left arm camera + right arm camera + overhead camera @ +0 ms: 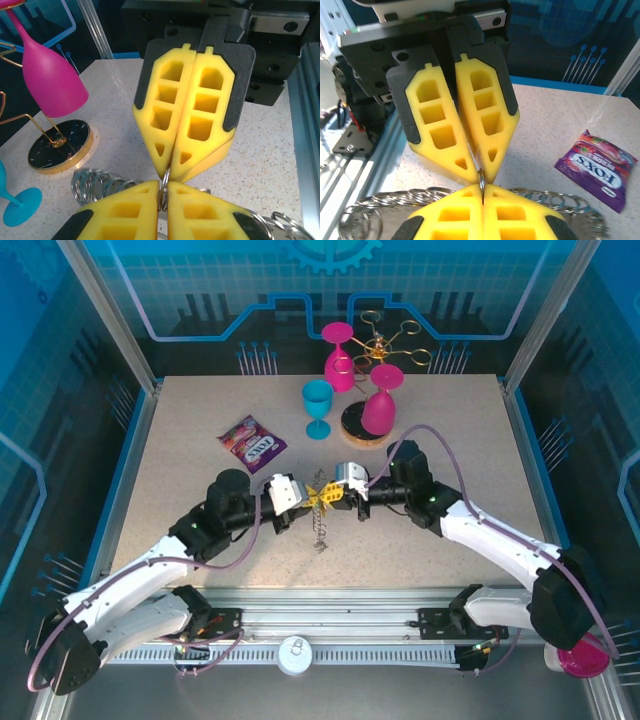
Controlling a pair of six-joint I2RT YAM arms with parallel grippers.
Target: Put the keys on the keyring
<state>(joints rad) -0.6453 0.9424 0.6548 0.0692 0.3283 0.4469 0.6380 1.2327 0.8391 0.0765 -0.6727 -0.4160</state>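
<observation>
Showing the left pincer [312, 498] and right pincer [337, 495] tip to tip, each pressed together on the same thin loop of the keyring [164, 180]. Pinched edge-on between both pairs of yellow pads [502, 135]. Trailing from the joined tips toward the arm bases as a string of linked rings, hanging above the tabletop [200, 420]. Impossible to pick out keys among the links. Lying beyond the left pincer, well apart: a purple candy packet [252, 443]; beyond the right pincer, a pink goblet [380, 405].

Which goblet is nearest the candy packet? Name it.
The blue goblet, just right of the packet. The upside-down pink goblet and the tilted pink goblet sit farther off.
</observation>
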